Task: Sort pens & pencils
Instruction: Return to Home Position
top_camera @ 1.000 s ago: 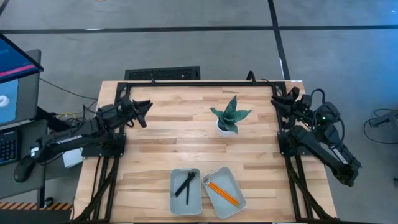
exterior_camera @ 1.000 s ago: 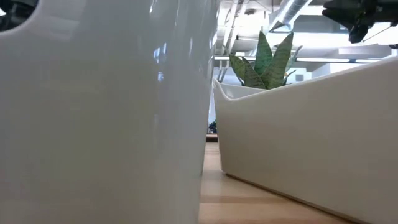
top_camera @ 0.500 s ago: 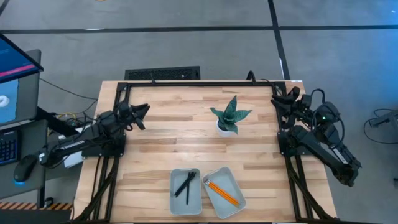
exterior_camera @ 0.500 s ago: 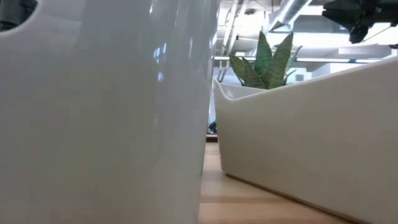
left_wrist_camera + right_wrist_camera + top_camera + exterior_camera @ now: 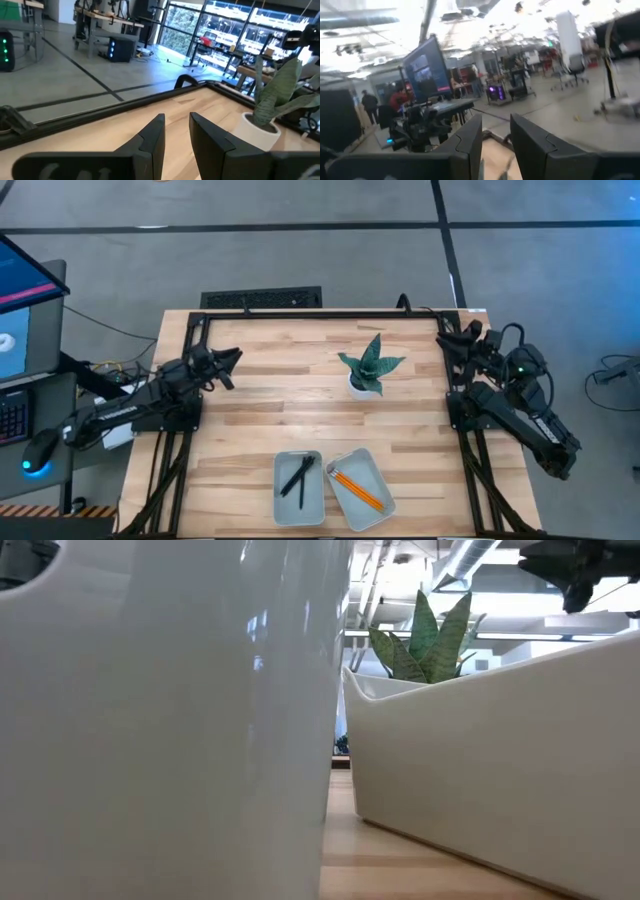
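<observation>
Left arm (image 5: 150, 392): surface's left edge; my jaws barely parted, empty
Right arm (image 5: 512, 416): right edge; same
Pens (image 5: 299, 476): left bin (image 5: 282, 502)
Pencils (image 5: 358, 490): right bin (image 5: 379, 477)

nothing can be read in any view — no label, brand or number. the monitor (image 5: 25, 280) beside the bench (image 5: 290, 412) shows only pink and blue patches, and the pale marks on the housing of the left gripper (image 5: 176, 125) are too blurred to make out.

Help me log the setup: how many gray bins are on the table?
2. The left gray bin, holding the pens, and the right gray bin, holding the pencils, sit side by side near one table edge. None appears hidden.
</observation>
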Controlling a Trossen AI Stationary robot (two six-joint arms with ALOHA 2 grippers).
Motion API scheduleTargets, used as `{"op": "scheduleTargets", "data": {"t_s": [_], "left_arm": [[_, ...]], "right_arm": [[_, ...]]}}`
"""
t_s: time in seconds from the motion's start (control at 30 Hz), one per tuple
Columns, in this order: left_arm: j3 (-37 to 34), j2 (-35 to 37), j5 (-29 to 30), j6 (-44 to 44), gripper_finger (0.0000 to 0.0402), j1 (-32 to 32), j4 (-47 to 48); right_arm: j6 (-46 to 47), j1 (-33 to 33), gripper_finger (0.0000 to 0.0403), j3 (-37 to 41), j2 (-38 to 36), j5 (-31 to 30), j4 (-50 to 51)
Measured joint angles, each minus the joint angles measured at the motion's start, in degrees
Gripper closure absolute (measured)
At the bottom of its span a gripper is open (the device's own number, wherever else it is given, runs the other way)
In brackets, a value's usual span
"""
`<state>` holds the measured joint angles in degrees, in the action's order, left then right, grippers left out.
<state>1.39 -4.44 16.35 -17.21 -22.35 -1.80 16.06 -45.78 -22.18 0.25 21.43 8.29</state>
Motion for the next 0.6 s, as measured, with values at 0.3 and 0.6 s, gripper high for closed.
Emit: {"op": "scheduleTargets", "data": {"t_s": [0.3, 0.6], "left_arm": [[0.0, -2.9, -0.04, -2.92, 0.0323, 0.0, 0.12], [0.0, -2.96, -0.08, -3.19, 0.0323, 0.0, 0.21]], "right_arm": [[0.14, 0.0, 0.028, 0.01, 0.02, -0.71, 7.13], [-3.48, 0.0, 0.028, -0.01, 0.02, -14.31, 6.11]]}}
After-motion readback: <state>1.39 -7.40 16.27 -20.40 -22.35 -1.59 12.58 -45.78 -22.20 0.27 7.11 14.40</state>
